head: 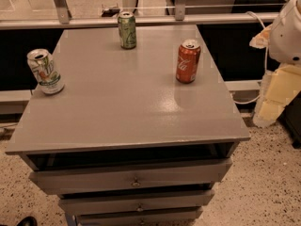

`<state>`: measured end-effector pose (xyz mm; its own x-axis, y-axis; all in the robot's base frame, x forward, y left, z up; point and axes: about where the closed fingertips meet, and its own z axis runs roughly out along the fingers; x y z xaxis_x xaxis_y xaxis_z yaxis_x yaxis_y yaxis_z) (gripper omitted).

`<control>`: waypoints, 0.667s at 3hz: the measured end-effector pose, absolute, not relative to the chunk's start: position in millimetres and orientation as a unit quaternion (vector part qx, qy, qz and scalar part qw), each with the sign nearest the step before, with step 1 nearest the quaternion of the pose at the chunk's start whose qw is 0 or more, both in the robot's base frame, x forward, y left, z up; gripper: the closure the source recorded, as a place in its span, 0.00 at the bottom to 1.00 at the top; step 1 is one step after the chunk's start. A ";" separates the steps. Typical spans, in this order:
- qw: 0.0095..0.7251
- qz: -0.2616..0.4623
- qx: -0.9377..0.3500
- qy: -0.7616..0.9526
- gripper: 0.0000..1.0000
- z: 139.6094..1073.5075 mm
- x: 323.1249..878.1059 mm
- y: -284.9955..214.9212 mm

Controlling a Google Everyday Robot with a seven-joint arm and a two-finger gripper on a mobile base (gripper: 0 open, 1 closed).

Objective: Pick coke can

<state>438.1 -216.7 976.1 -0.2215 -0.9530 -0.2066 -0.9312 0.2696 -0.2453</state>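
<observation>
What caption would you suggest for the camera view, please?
Coke can upright at right on grey drawer cabinet, green can at back, white can left; pincer off its right edge.

You've got the coke can red-orange, white script, silver top. The green can is mottled. White can: green-and-red markings. Counter plain grey. Your claw is pale yellow, beside the counter's right edge.
</observation>
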 end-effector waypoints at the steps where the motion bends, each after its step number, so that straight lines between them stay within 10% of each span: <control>1: 0.159 -0.035 -0.603 0.781 0.00 976.2 438.3 -216.6; 2: 0.176 -0.033 -0.602 0.778 0.00 956.8 451.7 -216.3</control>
<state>451.7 -216.3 956.8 -0.2137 -0.9485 -0.2340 -0.9253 0.2733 -0.2629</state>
